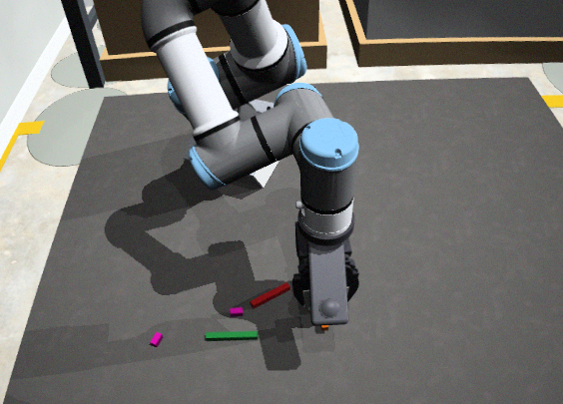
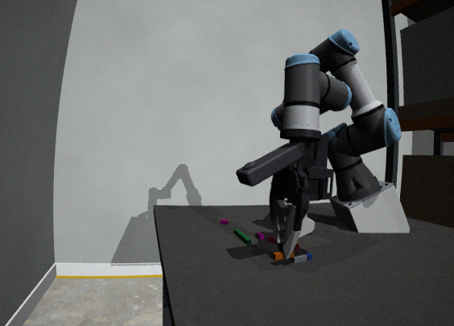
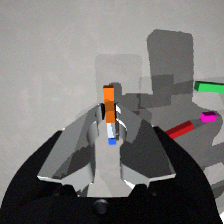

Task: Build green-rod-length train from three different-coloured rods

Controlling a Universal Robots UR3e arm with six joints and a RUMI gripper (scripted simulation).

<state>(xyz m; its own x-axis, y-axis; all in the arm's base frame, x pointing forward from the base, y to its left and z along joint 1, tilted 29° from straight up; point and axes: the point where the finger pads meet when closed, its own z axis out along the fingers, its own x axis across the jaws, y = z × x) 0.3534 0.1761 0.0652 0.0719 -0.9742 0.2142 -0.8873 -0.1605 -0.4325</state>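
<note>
My gripper (image 2: 286,255) (image 3: 109,104) is shut on the orange rod (image 1: 324,326) (image 2: 278,256) (image 3: 108,95), low over the table. The grey rod (image 2: 299,259) (image 3: 111,131) lies with one end against or close to the blue rod (image 2: 309,257) (image 3: 112,141). The orange rod is roughly in line with them, at the grey rod's other end. Whether it touches the grey rod or the table I cannot tell. Grey and blue are hidden in the top view. The green rod (image 1: 231,335) (image 2: 242,236) (image 3: 210,87) lies apart to the left in the top view.
A red rod (image 1: 270,295) (image 2: 272,240) (image 3: 181,130) lies slanted left of the gripper in the top view. One magenta rod (image 1: 237,311) (image 2: 260,236) (image 3: 208,117) lies near its left end. Another magenta rod (image 1: 156,339) (image 2: 224,222) lies farther left.
</note>
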